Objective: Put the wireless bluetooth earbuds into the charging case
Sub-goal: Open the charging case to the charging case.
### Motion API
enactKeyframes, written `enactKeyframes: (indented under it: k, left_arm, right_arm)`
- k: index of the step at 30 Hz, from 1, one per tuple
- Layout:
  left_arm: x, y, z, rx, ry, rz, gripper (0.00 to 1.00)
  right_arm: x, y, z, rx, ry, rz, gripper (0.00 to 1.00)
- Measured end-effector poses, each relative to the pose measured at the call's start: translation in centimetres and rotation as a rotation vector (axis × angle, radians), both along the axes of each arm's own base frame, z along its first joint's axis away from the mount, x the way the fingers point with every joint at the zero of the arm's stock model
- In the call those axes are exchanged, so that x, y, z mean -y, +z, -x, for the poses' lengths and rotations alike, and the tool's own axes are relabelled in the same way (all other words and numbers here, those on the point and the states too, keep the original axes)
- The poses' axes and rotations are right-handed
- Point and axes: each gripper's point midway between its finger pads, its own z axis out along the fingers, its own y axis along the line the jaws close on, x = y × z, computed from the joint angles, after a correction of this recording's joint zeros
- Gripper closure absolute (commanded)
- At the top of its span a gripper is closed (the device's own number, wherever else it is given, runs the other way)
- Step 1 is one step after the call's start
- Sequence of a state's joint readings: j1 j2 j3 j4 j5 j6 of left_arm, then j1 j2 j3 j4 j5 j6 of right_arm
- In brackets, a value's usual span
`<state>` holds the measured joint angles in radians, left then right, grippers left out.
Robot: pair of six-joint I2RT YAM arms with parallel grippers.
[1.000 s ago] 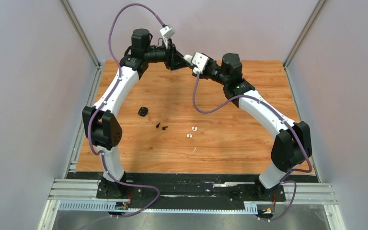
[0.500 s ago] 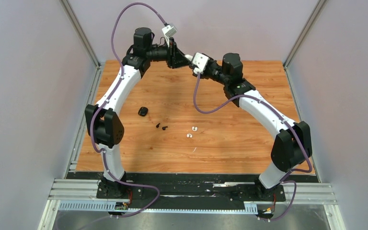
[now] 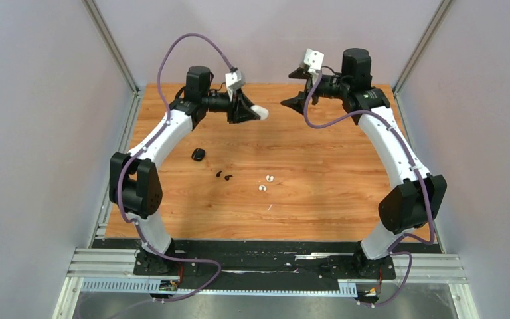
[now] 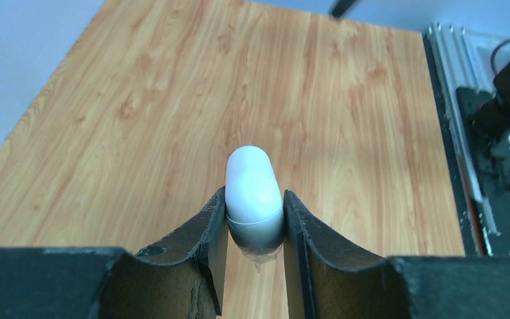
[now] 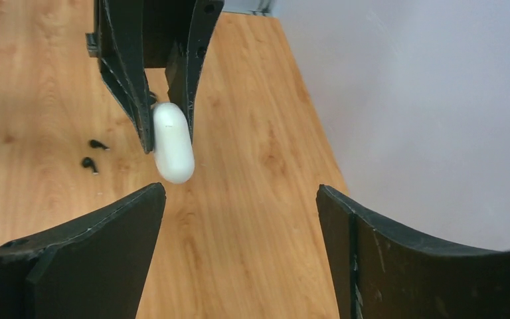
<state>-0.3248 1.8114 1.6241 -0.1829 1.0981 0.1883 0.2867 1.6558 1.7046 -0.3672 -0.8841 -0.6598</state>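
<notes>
My left gripper [image 3: 251,113] is shut on a white pill-shaped charging case [image 3: 259,112], closed, held in the air over the back of the table; the left wrist view shows the case [image 4: 254,189] pinched between the gripper's [image 4: 254,198] fingers. My right gripper [image 3: 293,88] is open and empty, held high and facing the case [image 5: 172,149] from a short way off. Two black earbuds [image 3: 223,176] and two white earbuds [image 3: 266,183] lie on the table's middle. The black pair also shows in the right wrist view [image 5: 93,154].
A small black rounded case [image 3: 198,154] lies left of the black earbuds. A tiny white speck [image 3: 269,208] lies nearer the front. The wooden table [image 3: 332,193] is walled on the left, right and back by grey panels.
The two grippers were together at the back. The right gripper has drawn away up and to the right, now open. The left gripper has kept the white case and turned slightly rightward.
</notes>
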Motion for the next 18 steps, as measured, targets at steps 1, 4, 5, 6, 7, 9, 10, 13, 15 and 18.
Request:
enactKeyframes:
  k: [1,4,5,6,7,9,10,13,15,18]
  left_arm:
    - [-0.2,-0.7,0.5,0.019,-0.009,-0.006,1.00]
    - [-0.7,-2.1,1.8,0.097,-0.038,-0.012,1.00]
    - [-0.7,-2.2,2.1,0.132,-0.047,-0.011,1.00]
    - [-0.8,-2.2,2.3,0.164,-0.056,-0.009,1.00]
    - [-0.8,-2.2,2.3,0.195,-0.062,-0.008,1.00]
    - [-0.9,-2.1,2.6,0.261,-0.075,-0.006,1.00]
    - [-1.0,-2.1,2.7,0.293,-0.082,-0.006,1.00]
    - [-1.2,-1.8,3.2,0.374,-0.106,-0.011,1.00]
    - [-1.3,-1.6,3.4,0.412,-0.121,-0.015,1.00]
    - [-1.4,-1.5,4.0,0.461,-0.149,-0.023,1.00]
  right_arm:
    - [0.4,0.0,0.2,-0.022,0.012,-0.010,0.14]
    - [0.3,-0.9,1.8,-0.124,0.078,-0.031,0.17]
    - [-0.1,-1.3,2.4,-0.153,0.106,-0.032,0.18]
    - [-0.6,-1.9,3.0,-0.187,0.136,-0.029,0.20]
    - [-1.2,-2.6,3.5,-0.222,0.165,-0.022,0.21]
    - [-2.3,-3.8,4.2,-0.280,0.210,-0.001,0.22]
    - [-2.8,-4.4,4.3,-0.304,0.225,0.010,0.23]
    - [-4.5,-6.7,4.8,-0.371,0.262,0.049,0.25]
    - [-5.2,-8.1,5.3,-0.406,0.275,0.076,0.26]
    - [-6.0,-9.3,5.9,-0.429,0.291,0.104,0.30]
